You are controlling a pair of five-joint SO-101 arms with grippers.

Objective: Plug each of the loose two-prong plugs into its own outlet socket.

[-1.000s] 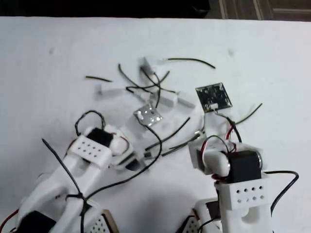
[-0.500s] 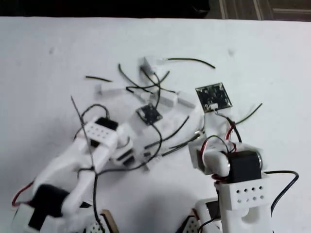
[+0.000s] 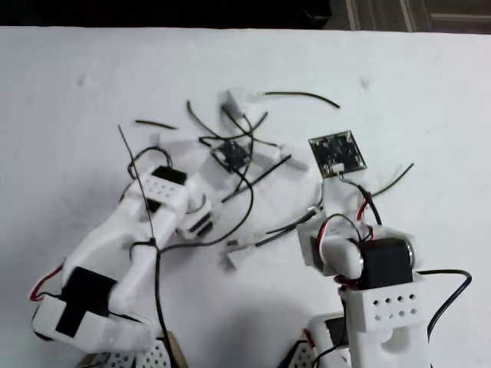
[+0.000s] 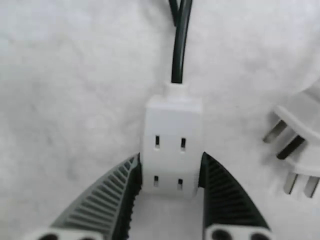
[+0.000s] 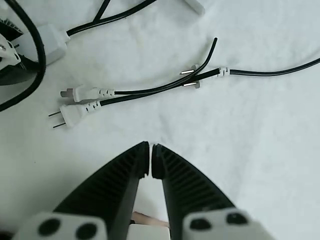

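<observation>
The socket-holding step looks done. The left tool (image 4: 170, 165) is closed on a white socket (image 4: 172, 130), its fingers pressed against both sides of the near end. The slotted face is turned up toward the wrist, and the cord (image 4: 177, 45) runs away across the bench (image 3: 430, 92). Bare prongs of a loose plug (image 4: 300, 117) lie just beside the socket.

The right tool (image 5: 151, 147) is shut with nothing in it and hangs over bare bench. Ahead of it lie two plugs, the nearer (image 5: 75, 114) and the second (image 5: 87, 92), side by side with prongs pointing the same way. A third plug (image 5: 221, 72) lies farther along.

I judge the next move falls to the right tool. It must open, take one plug by its body and line the prongs up with a pair of slots.

Two things may get in the way:
- **Paired cords:** the two plugs' cords run together and cross the third's, so lifting one may drag its neighbour.
- **Arm cable:** the left arm's own cable (image 3: 230, 230) loops close by.

Farther off, a tangle of cords surrounds more white blocks (image 3: 265, 159). A small board (image 3: 232, 153) and a larger board (image 3: 337, 152) in view are the arms' own wrist-camera boards.
</observation>
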